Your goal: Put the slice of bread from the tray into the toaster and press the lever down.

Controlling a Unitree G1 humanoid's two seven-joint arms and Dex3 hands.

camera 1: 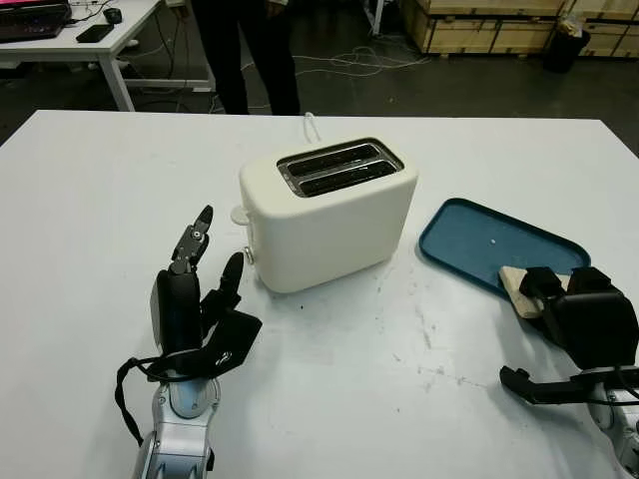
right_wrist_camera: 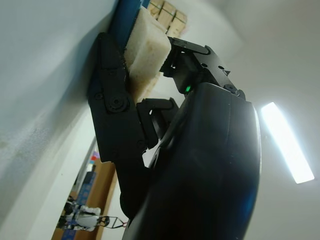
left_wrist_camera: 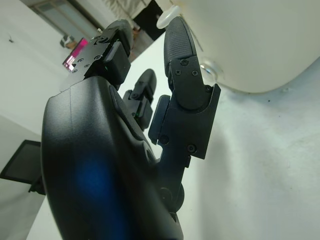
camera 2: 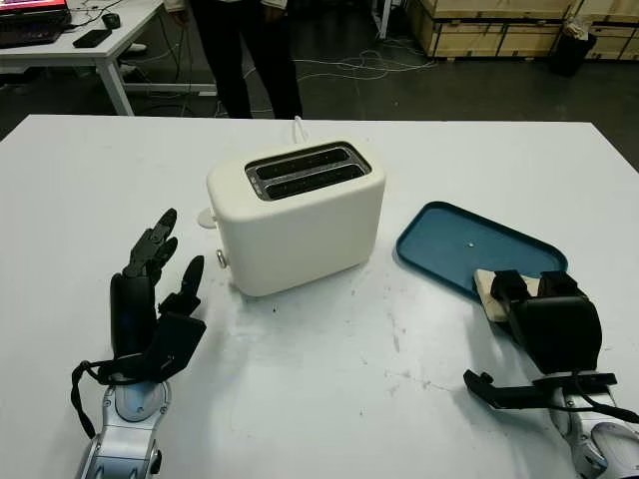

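A cream two-slot toaster stands mid-table, slots empty, its lever on the left end. To its right lies a blue tray. The pale slice of bread sits at the tray's near edge. My right hand is closed on it; in the right wrist view the bread is pinched between thumb and fingers. My left hand is open, held upright just left of the toaster, a short way from the lever.
A person in dark trousers stands behind the table's far edge. The toaster's white cord trails off the back. A desk with a laptop is at the back left, stacked crates at the back right.
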